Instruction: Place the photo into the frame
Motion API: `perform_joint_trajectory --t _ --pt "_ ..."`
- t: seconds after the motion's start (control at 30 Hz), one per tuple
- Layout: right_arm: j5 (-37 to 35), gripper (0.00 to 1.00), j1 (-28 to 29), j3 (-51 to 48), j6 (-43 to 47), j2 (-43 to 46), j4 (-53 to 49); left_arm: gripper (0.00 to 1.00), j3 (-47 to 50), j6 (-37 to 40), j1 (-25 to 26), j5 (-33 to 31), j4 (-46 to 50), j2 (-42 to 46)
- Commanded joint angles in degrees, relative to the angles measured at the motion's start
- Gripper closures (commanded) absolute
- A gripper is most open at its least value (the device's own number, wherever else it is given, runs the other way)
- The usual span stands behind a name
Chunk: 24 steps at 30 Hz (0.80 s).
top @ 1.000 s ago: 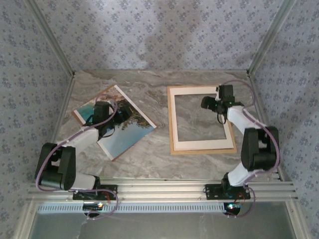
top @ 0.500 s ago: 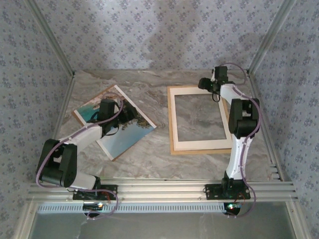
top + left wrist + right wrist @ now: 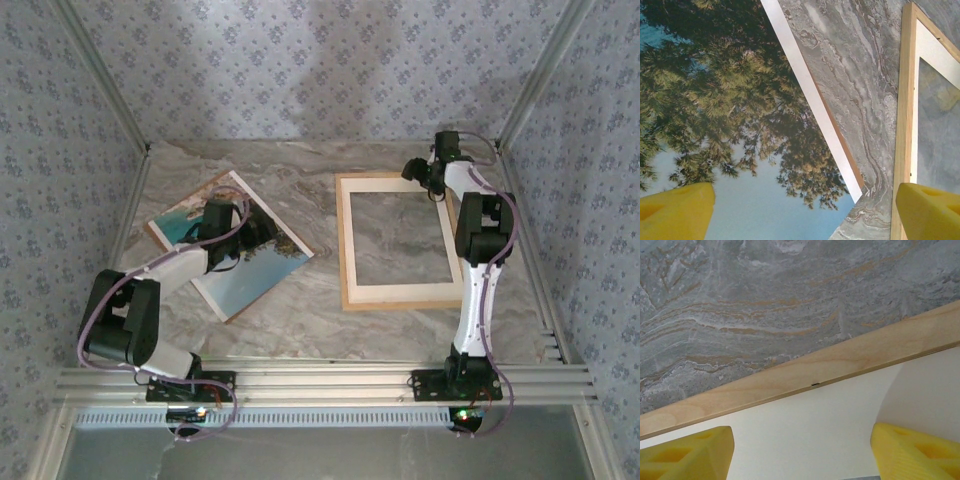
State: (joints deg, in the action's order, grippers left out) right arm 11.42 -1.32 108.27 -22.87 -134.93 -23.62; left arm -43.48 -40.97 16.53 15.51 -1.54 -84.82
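Turquoise-and-green photo [image 3: 730,110] lies flat, skewed, on marble table [image 3: 855,75] under left gripper [image 3: 800,215]. Fingers wide apart, photo corner between them: one finger [image 3: 675,212] over print, other over wooden frame [image 3: 905,100] rail. Right gripper [image 3: 800,450]: fingers apart above frame rail, cream inner border [image 3: 815,430] between them.

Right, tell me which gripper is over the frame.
The right gripper, open above the far right corner of the frame. The left gripper hangs over the photo instead.
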Motion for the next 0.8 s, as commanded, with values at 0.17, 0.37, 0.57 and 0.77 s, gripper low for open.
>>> perform_joint_trajectory --t 0.17,0.37,0.57,0.77 --pt "3.0 0.27 -0.7 -1.0 -2.3 -0.4 -4.5 0.07 -1.8 1.2 0.4 1.1 -0.1 -1.0" --pt "5.6 0.25 -1.4 -0.8 -1.3 1.7 -2.7 0.07 -2.1 1.4 0.4 1.6 0.2 -1.5" --pt "5.4 0.2 -1.3 -7.5 1.9 10.5 -0.5 0.07 -2.0 1.4 0.4 1.6 0.0 -1.7" --pt "1.2 0.19 -1.5 -23.2 3.7 23.3 0.4 0.07 -2.0 3.6 0.4 -0.2 1.5 -0.9"
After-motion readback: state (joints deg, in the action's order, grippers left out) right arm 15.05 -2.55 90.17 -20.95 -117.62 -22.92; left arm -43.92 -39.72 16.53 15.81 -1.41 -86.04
